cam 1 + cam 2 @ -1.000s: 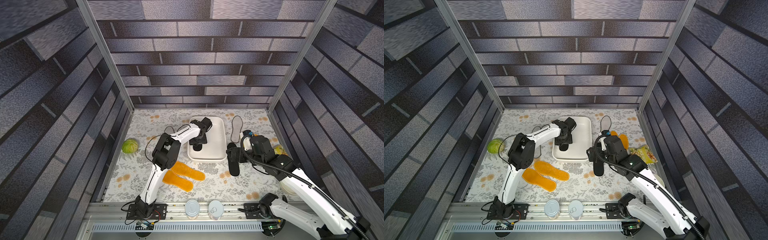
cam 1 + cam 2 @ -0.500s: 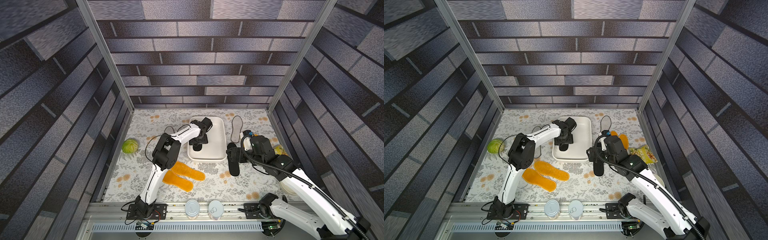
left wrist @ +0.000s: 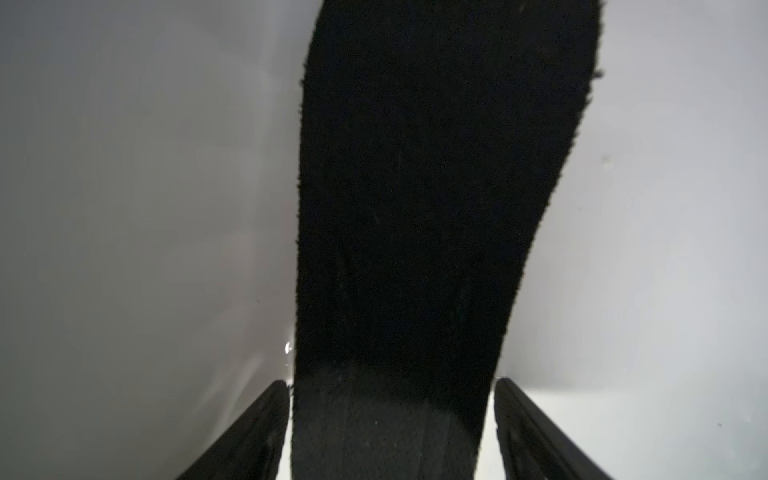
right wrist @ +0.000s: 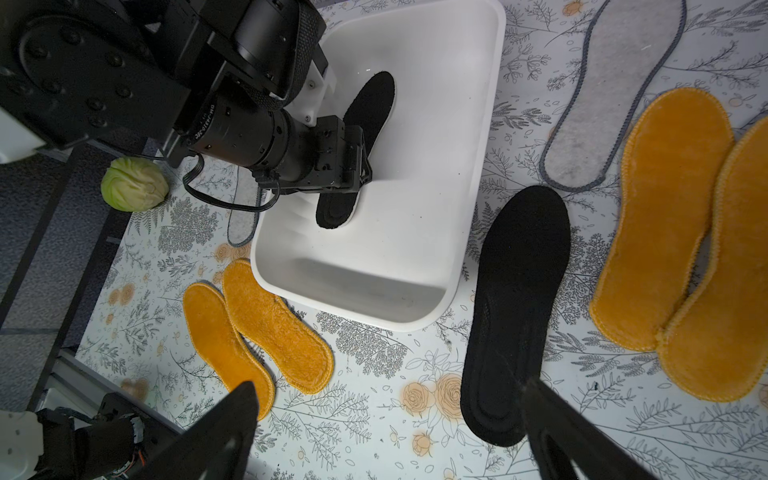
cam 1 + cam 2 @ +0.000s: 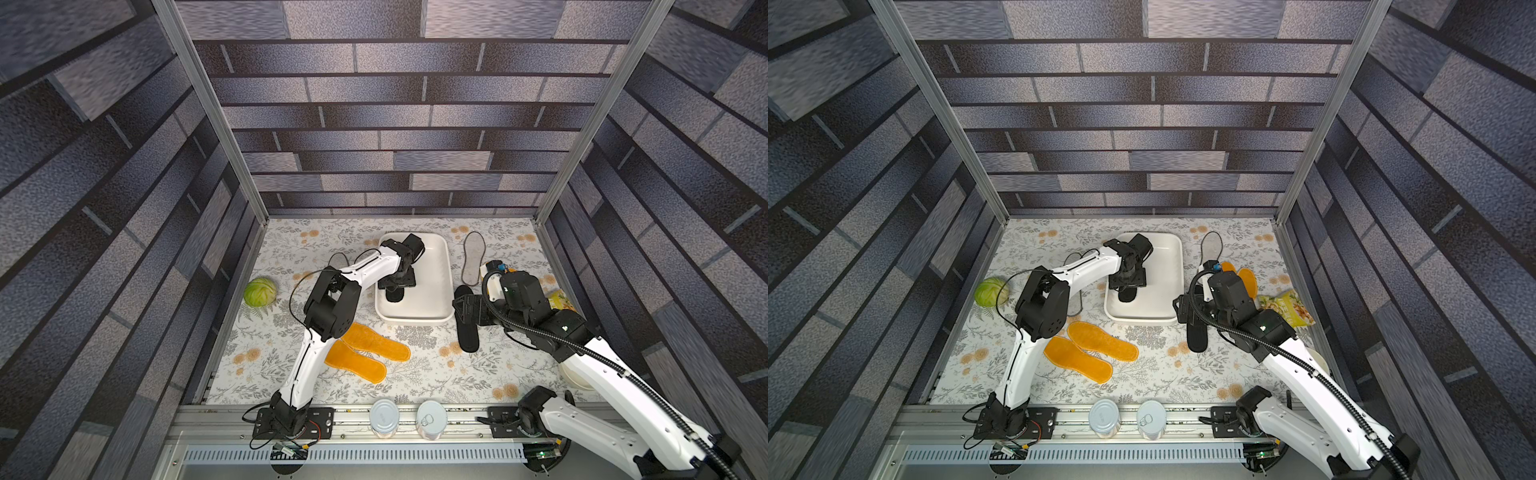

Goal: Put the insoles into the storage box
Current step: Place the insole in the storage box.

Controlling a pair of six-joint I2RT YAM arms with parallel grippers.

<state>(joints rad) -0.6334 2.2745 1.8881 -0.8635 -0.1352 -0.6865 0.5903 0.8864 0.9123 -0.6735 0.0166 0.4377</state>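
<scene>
The white storage box [image 5: 415, 320] [image 4: 361, 307] sits mid-table. A black insole [image 5: 394, 295] [image 3: 415, 208] lies inside it, between the fingers of my left gripper [image 3: 390, 382] [image 5: 395, 288], which is open with a slit of white beside one finger. My right gripper [image 4: 390, 386] [image 5: 467, 307] hovers open and empty over the second black insole [image 4: 519, 291] [image 5: 467, 340], right of the box. One grey insole [image 5: 472, 257] lies far right. Another grey insole [image 5: 337, 259] is partly hidden under my left arm. Two orange insoles [image 5: 378, 343] lie in front of the box, and two more orange ones [image 4: 665, 228] beside my right arm.
A cabbage [image 5: 260, 291] sits at the left edge and a snack bag [image 5: 1287, 307] at the right. A cream bowl [image 5: 573, 378] is partly under my right arm. Two cans [image 5: 384, 417] stand on the front rail. Brick-patterned walls close in three sides.
My left gripper's jaws have widened off the black insole in the box. Neither arm has visibly moved.
</scene>
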